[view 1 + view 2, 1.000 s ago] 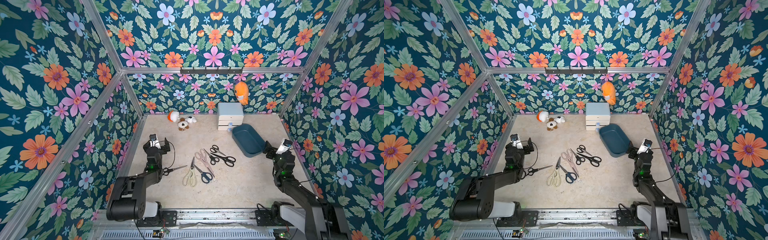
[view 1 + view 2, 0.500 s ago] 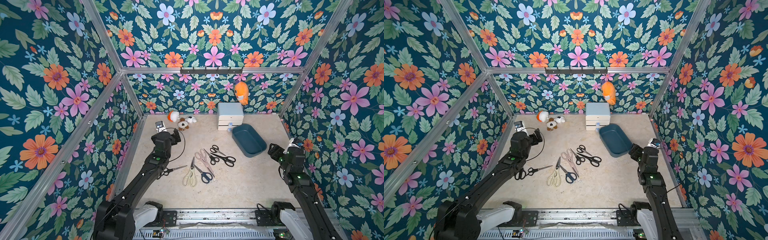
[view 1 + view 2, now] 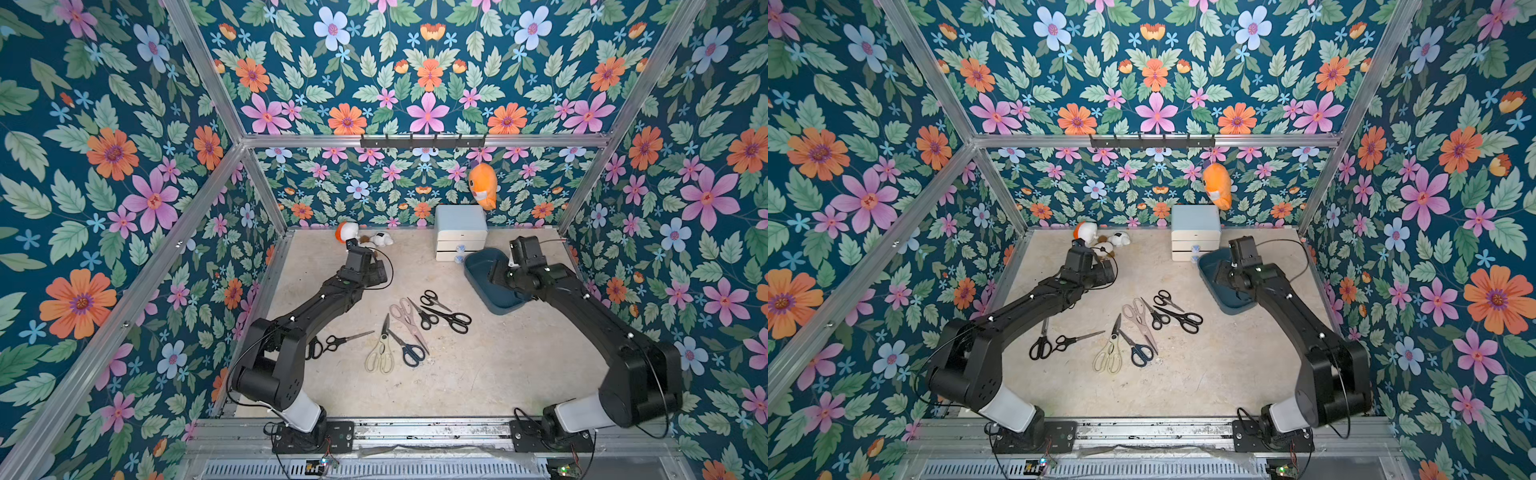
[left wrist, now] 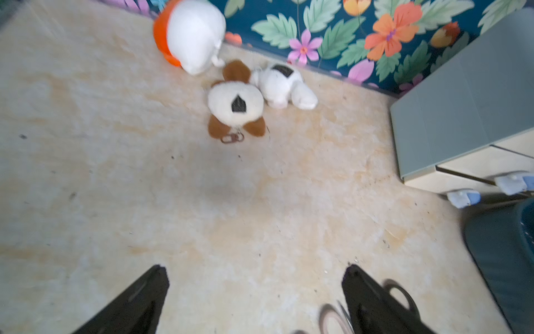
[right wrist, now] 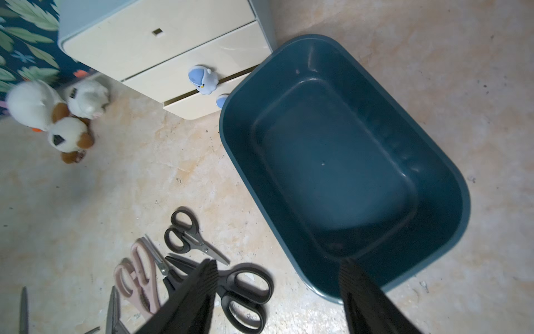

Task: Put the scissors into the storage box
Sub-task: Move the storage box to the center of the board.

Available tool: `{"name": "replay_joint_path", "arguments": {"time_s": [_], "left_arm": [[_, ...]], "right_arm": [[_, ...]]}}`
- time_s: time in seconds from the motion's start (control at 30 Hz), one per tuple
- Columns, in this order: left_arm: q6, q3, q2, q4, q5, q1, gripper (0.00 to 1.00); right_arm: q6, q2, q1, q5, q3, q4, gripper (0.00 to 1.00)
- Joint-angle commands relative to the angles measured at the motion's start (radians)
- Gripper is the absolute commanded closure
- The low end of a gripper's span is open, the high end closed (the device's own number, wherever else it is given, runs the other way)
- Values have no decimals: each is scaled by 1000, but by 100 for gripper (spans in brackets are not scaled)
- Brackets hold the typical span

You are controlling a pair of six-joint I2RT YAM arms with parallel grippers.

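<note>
Several scissors lie mid-table: a cream pair point(image 3: 380, 353), a dark-blue pair point(image 3: 409, 351), a pinkish-grey pair point(image 3: 405, 311) and black pairs point(image 3: 451, 318) point(image 3: 340, 340). The teal storage box point(image 3: 478, 270) point(image 5: 332, 162) stands at the back right with nothing in it. My right gripper point(image 5: 278, 263) hangs open and empty. One of its fingers is above the large black scissors point(image 5: 245, 292), the other above the box's near rim. My left gripper point(image 4: 255, 269) is open and empty over bare table. A pinkish handle point(image 4: 332, 321) shows beside one of its fingers.
A white three-drawer cabinet point(image 3: 460, 232) stands against the back wall, touching the box's far end. Small plush toys point(image 3: 365, 239) point(image 4: 235, 107) lie at the back left, just beyond the left gripper. An orange plush point(image 3: 482, 185) hangs on the back wall. Floral walls close in three sides.
Both arms have reached out from folded poses at the table's sides. The left has gone towards the back near the plush toys. The right has gone over the box's near end.
</note>
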Motion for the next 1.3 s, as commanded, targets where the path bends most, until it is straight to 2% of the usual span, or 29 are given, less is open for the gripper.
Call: {"name": "replay_joint_path", "arguments": {"time_s": [0.0,0.17,0.27,0.37,0.5,0.67,0.87,1.03,1.07,1.27], "left_arm": [[-83,-1,8,-73,133,-3,1],[-134,-79,-27,-25,190,-7,1],[-144,-77,-1,-46,166,-8,1],[-236,-74,4,-56,120,-8,1],[-295,-80,11,24,115,-10,1],[-199,41,53,-73,107,-12,1],[-174,-2,16,-84,51,-10,1],[-152,-58,-9,-82,68,-11,1],[-141,-59,-13,-95,62,-11,1],[-89,-66,-43,-108,30,-10,1]], "right_arm": [[-57,106,2,37,150,-232,30],[-135,281,3,52,368,-345,30],[-201,398,5,12,492,-423,39],[-237,472,7,-72,564,-462,48],[-250,493,21,-53,545,-396,52],[-274,525,21,-39,524,-365,55],[-259,520,33,-45,444,-304,58],[-216,504,35,-61,388,-248,71],[-213,503,38,-65,380,-241,77],[-195,480,62,-34,356,-257,84]]}}
